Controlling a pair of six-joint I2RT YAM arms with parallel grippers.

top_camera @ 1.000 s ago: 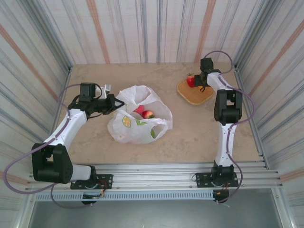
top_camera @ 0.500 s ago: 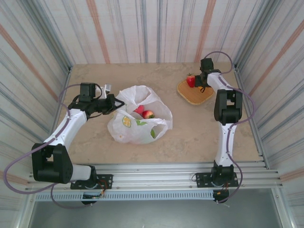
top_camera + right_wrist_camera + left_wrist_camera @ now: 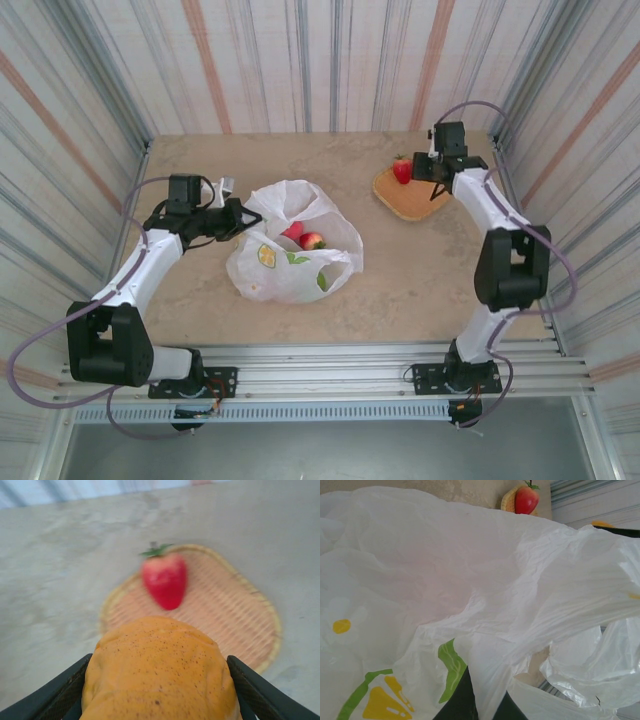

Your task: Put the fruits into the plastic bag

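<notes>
1. Evidently the task was well along. The plastic bag [image 3: 290,265] lay on the desk [image 3: 400,270] left of centre with its mouth open upward. Two of the fruits showed in that mouth, a red fruit [image 3: 293,232] and a red-and-yellow fruit [image 3: 313,240] just beside it. How many more lay deeper under the crinkled film could not be told.
2. Two fruits were outside the bag, both at the far right of the desk and well apart from the bag. The strawberry [image 3: 402,170] lay on its side on the woven tray [image 3: 415,205]. The orange [image 3: 157,680] was in the right arm's grip above the near part of that tray.
3. By my judgement, what was left was to carry the orange across and drop it through the bag's mouth, then fetch the strawberry. No other loose fruit showed on the desk.
4. The right end effector [image 3: 159,662] stood partly open, as wide as the orange. One dark finger pressed each flank of the fruit, so it had the orange held. The orange looked clear of the weave, though the wrist view was blurred.
5. The left end effector [image 3: 233,217] was closed fully on a fold of the bag's rim at the bag's left side. In its wrist view the white film ran straight out from between its fingers [image 3: 462,702]. It appeared to be holding the mouth up and open for the drop.
</notes>
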